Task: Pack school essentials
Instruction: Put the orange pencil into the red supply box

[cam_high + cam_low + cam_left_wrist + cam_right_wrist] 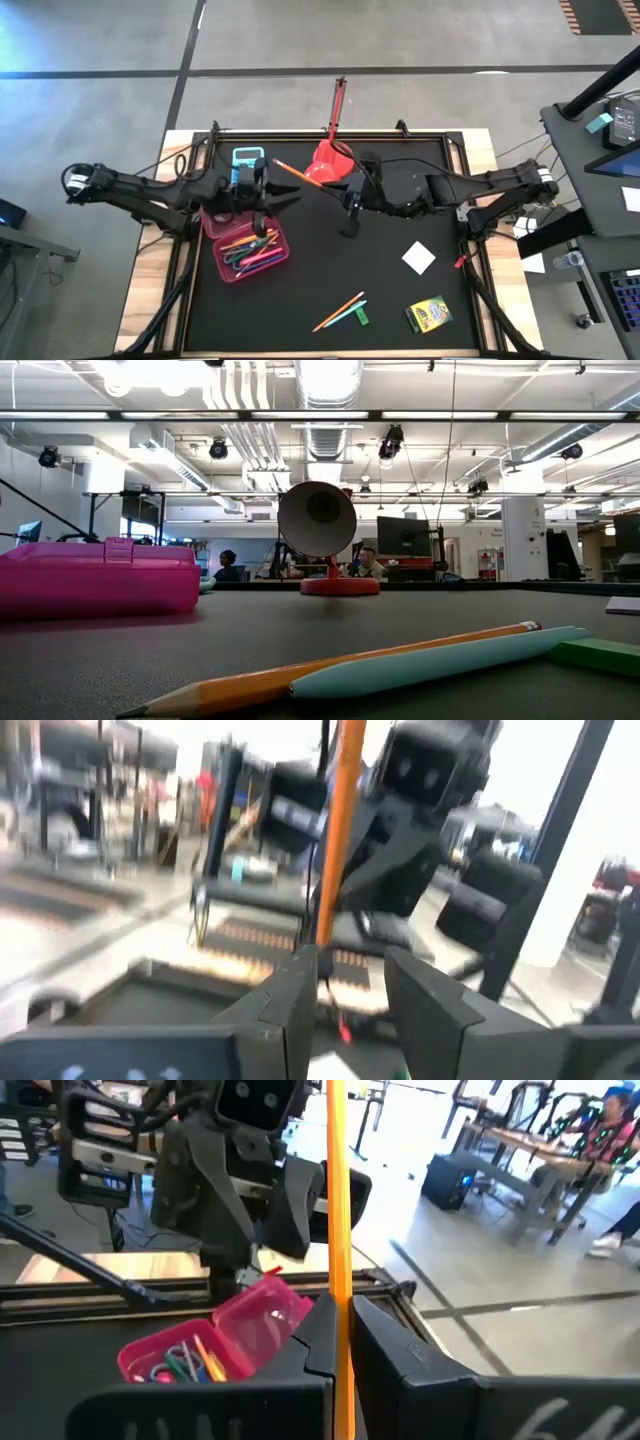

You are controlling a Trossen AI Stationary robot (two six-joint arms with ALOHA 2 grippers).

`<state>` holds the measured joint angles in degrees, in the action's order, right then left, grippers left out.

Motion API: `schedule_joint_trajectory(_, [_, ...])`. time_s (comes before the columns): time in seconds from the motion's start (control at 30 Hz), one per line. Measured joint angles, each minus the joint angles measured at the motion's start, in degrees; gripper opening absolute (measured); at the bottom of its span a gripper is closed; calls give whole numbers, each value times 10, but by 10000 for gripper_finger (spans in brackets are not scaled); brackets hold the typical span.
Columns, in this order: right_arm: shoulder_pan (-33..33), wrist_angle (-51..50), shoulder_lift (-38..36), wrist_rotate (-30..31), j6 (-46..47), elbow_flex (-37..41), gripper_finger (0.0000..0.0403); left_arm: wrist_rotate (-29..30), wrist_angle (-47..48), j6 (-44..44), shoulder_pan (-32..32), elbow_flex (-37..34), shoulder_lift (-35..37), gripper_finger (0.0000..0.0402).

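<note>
over the black table [400, 290], the pink box [246, 245] sits under my left arm with pens already in it, so i judge this a mid-air handover. the right gripper [340, 1330] is pinching the orange pencil [337, 1200] just beside the left gripper [345, 970], whose fingers are spread. next, the left must close on the pencil before the right lets go.

This is a big open lab or workshop room. The ceiling [320, 400] has bare silver pipes and hanging lights. The floor [400, 35] is grey concrete with dark lines. Far behind the black table [400, 620], people [228, 565] sit at desks with computer screens [403, 535]. Chairs [490, 1105] and more desks stand around.
</note>
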<state>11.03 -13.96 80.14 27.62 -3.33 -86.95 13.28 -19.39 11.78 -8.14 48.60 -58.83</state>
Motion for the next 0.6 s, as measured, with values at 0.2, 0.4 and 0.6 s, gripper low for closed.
schedule_joint_trajectory(0.2, [0, 12, 10, -7, -19, -19, 9, 4, -97, -41, 2, 0, -22, 102])
schedule_joint_trajectory(0.4, [1, 14, 15, -10, -23, -20, 9, 5, -142, -62, 2, 0, -39, 102])
schedule_joint_trajectory(0.6, [1, 14, 15, -10, -13, -20, 9, 4, -165, -64, 3, 1, -43, 102])
